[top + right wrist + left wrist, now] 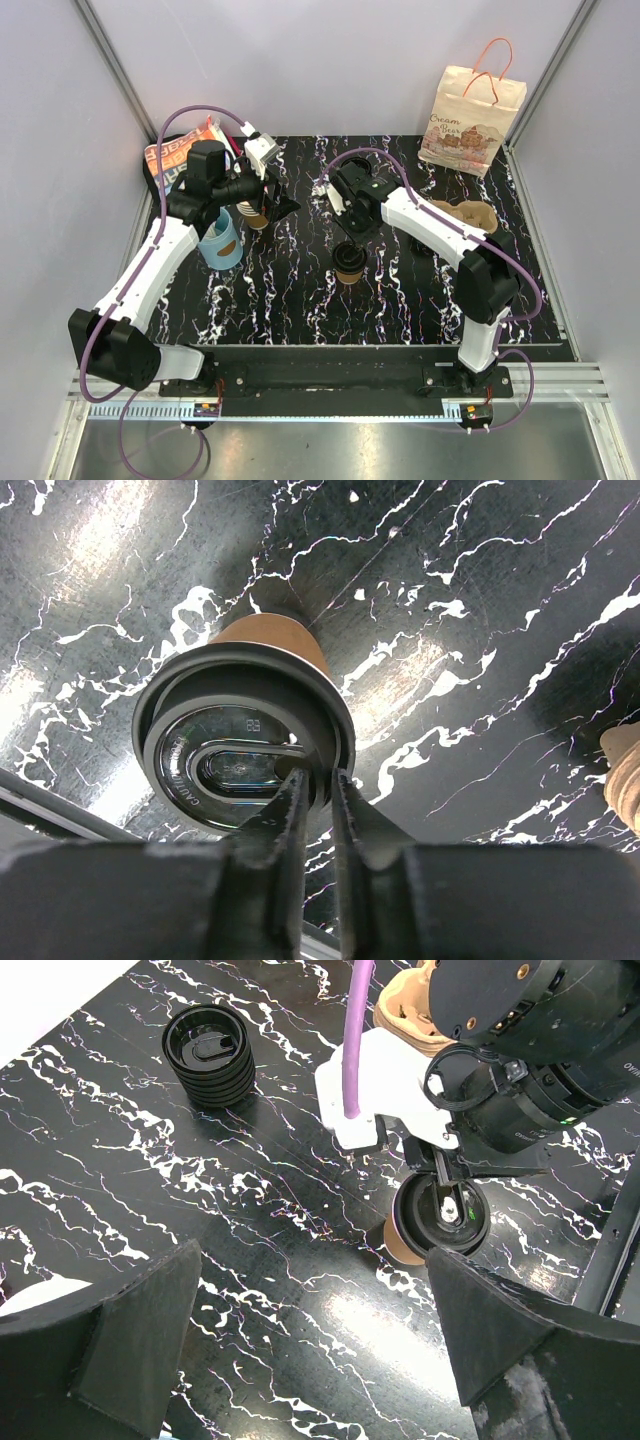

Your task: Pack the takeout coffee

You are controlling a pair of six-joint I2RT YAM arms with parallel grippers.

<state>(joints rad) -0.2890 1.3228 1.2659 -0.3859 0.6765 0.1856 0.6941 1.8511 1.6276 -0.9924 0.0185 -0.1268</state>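
Observation:
The takeout coffee is a brown paper cup with a black lid, near the middle of the black marbled table. My right gripper is right above it. In the right wrist view its fingers are pinched on the near rim of the lid. The cup rests on the table. It also shows in the left wrist view, under the right arm. My left gripper is open and empty, hovering over bare table; in the top view it is beside a stack of lidless cups.
A cardboard cup tray lies at the right. A printed paper bag stands at the back right. A blue cup and a red packet are at the left. A stack of black lids stands on the table.

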